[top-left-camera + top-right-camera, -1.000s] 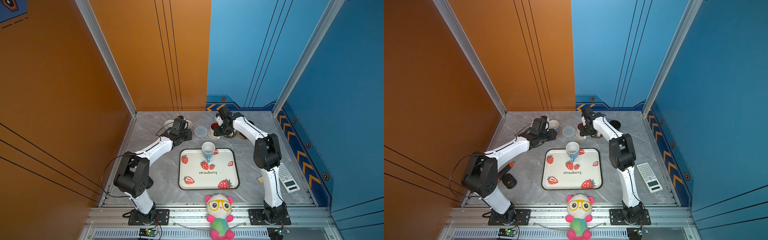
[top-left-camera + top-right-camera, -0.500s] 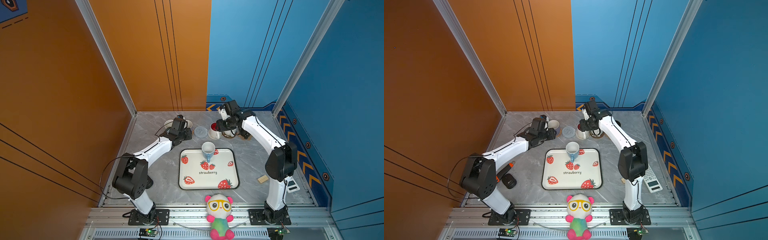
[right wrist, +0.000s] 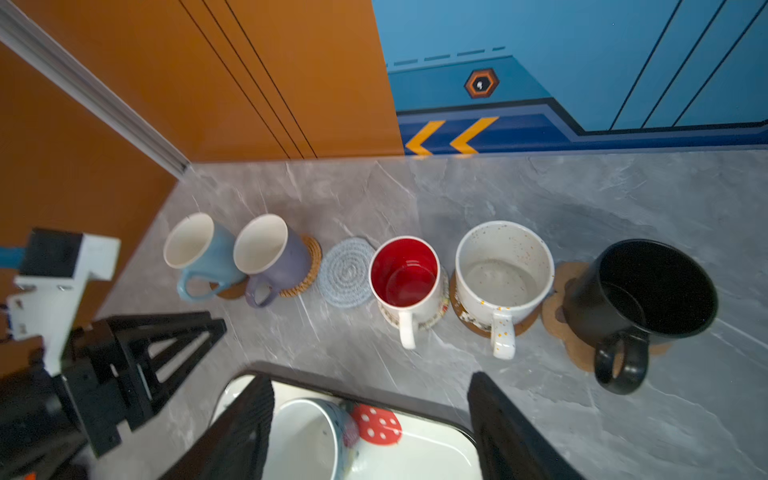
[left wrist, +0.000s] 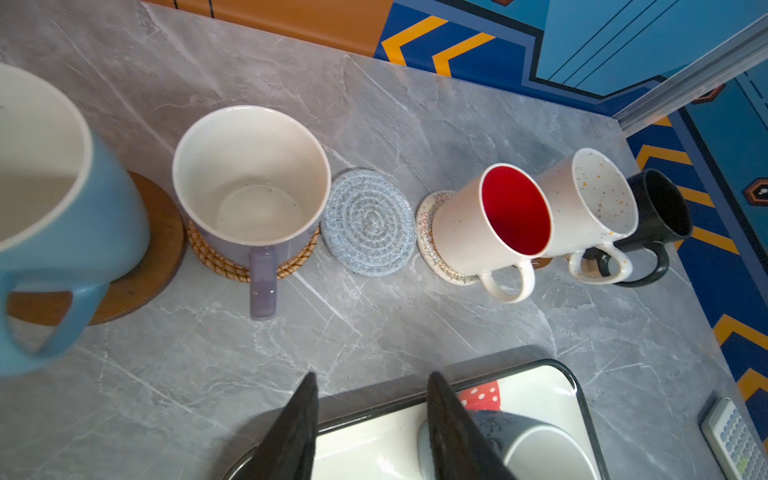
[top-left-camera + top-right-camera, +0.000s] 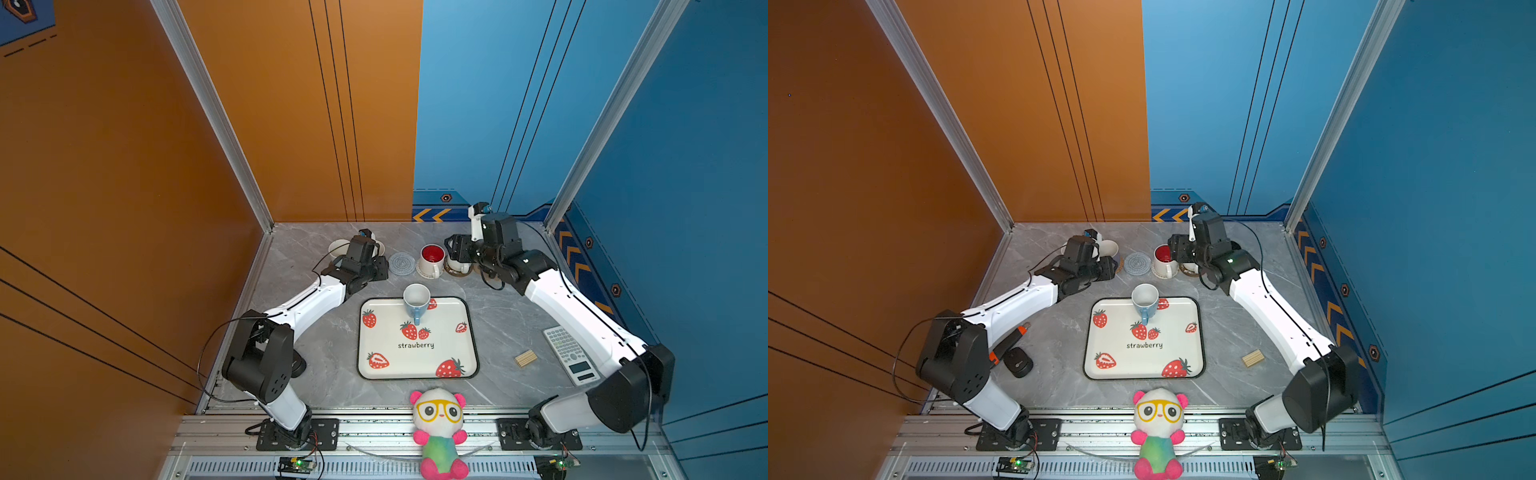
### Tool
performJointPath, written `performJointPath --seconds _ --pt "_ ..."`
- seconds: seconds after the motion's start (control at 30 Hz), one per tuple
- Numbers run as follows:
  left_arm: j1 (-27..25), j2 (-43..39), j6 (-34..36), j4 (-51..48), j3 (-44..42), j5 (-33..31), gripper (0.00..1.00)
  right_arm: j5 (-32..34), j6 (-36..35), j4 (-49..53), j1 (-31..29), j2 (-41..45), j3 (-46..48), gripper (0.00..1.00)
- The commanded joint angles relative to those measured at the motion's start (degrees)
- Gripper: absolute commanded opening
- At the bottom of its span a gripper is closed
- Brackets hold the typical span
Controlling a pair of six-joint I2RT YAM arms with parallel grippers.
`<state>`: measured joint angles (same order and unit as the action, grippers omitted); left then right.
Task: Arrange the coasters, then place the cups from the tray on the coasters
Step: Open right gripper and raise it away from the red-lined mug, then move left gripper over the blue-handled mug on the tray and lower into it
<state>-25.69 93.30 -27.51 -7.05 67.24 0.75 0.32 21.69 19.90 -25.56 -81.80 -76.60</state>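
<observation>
plush panda [image 5: 438, 432]: sits at the 6 o'clock edge of the counter [image 5: 503, 307], nearest of all.
tray [image 5: 386, 343]: lies flat mid-counter, just beyond the panda; carries a single cup.
light blue cup on the tray [image 5: 416, 300]: stands upright at the tray's 12 o'clock rim, handle toward 6 o'clock.
calculator [image 5: 571, 355] and wooden block [image 5: 525, 358]: lie at 3 o'clock of the tray, the block nearer to it.
left jaws: hang at 11 o'clock of the tray, close by the lavender cup [image 4: 249, 178]; stand partly apart with nothing between them.
right jaws: hang at 1 o'clock of the tray, above the speckled white cup [image 3: 503, 266]; spread wide, gripping nothing.
far row: runs from 9 to 3 o'clock across the far counter, handles toward 6 o'clock.
second light blue cup [image 4: 54, 199]: rests on a brown wooden disc [image 4: 158, 249] at the 9 o'clock end.
lavender cup: rests on the rattan round [image 4: 299, 259].
grey-blue crochet round [image 4: 368, 222]: lies bare, at about 12 o'clock of the tray.
white cup with red inside [image 4: 494, 220]: rests on the beige crochet round [image 4: 428, 237].
speckled white cup: rests on another brown disc [image 3: 473, 328].
black cup [image 3: 640, 291]: rests on the paw-print coaster [image 3: 555, 309] at the 3 o'clock end.
</observation>
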Motion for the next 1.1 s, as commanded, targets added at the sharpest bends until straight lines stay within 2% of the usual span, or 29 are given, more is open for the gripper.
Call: performJointPath --seconds 0.0,0.17,0.27,0.37,0.57,0.7,0.87,1.07 --pt "-1.3 -2.5 -0.5 0.0 1.3 1.3 0.45 1.7 7.0 -12.3 -0.2 3.3 6.6 0.74" --pt "-3.6 -4.3 0.8 -2.6 3.2 0.6 0.45 3.0 9.8 -16.1 -0.3 6.6 12.9 0.74" --pt "-5.0 -4.2 4.8 -10.0 7.2 -0.3 0.46 3.2 10.0 -17.0 -0.2 8.0 15.6 0.74" --pt "-6.7 -4.5 7.6 -17.4 11.4 -4.5 0.46 3.6 10.2 -17.5 0.2 9.1 18.2 0.74" --pt "-10.1 -7.0 12.3 -22.9 13.9 -4.1 0.49 2.2 12.2 -22.1 2.0 10.7 23.1 0.75" --pt "-11.4 -7.3 14.7 -30.5 17.8 -7.2 0.5 0.3 13.0 -23.2 2.8 10.3 24.0 0.75" --pt "-12.3 -9.4 16.6 -33.3 18.6 -8.2 0.51 1.3 13.6 -23.8 2.8 9.9 24.3 0.75" --pt "-11.9 -12.8 16.9 -33.6 16.0 -8.5 0.59 1.1 14.0 -24.4 2.8 8.6 24.7 0.75"
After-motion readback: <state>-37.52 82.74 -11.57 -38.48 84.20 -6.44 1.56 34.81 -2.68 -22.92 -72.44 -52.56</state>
